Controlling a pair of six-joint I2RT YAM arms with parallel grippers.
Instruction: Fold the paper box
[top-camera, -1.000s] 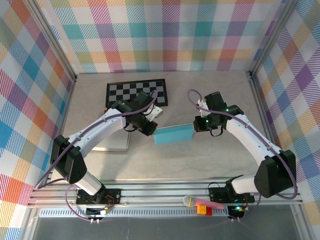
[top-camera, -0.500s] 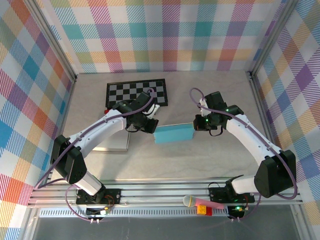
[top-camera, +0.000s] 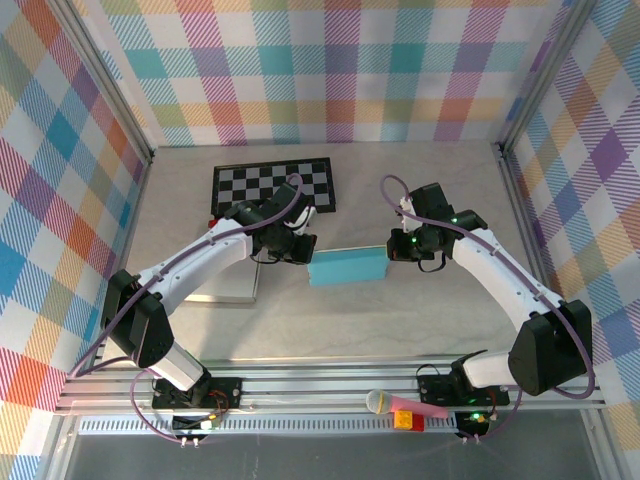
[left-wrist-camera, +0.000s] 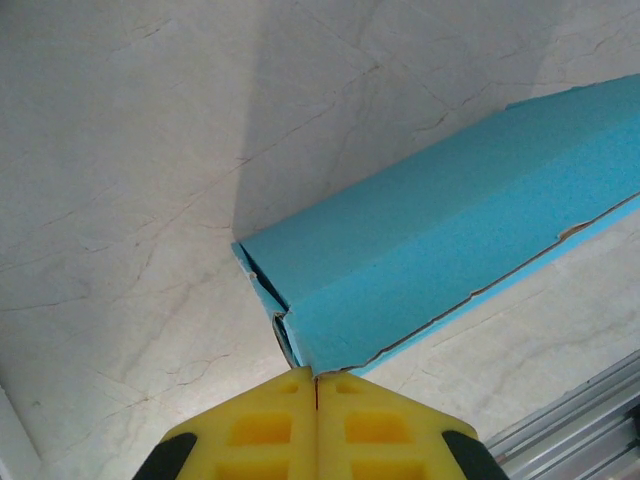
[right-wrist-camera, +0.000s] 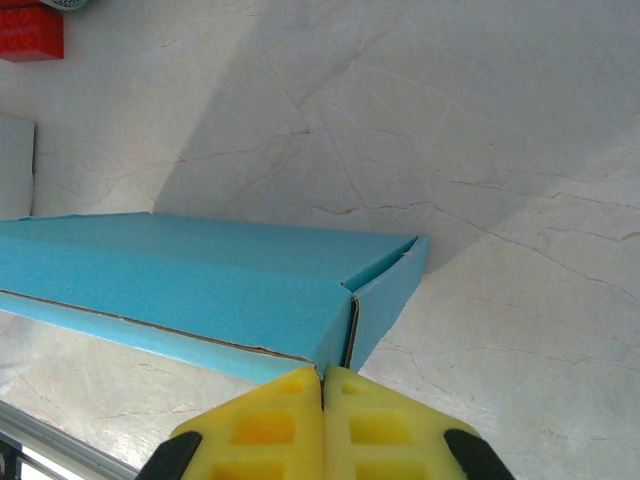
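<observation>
Holding still near the checkerboard (top-camera: 273, 187), my closed left gripper (top-camera: 302, 252) touches the blue paper box (top-camera: 347, 268) at one end. My right gripper (top-camera: 392, 252), also closed, touches the other.

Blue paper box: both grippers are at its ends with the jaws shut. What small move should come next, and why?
Probably press the right gripper gently inward against the blue paper box. Its right end flap stands slightly ajar at the seam, and the left gripper, jaws shut, meets the opposite end and could act as a brace.

Bright even light, soft shadows, sharp focus.
</observation>
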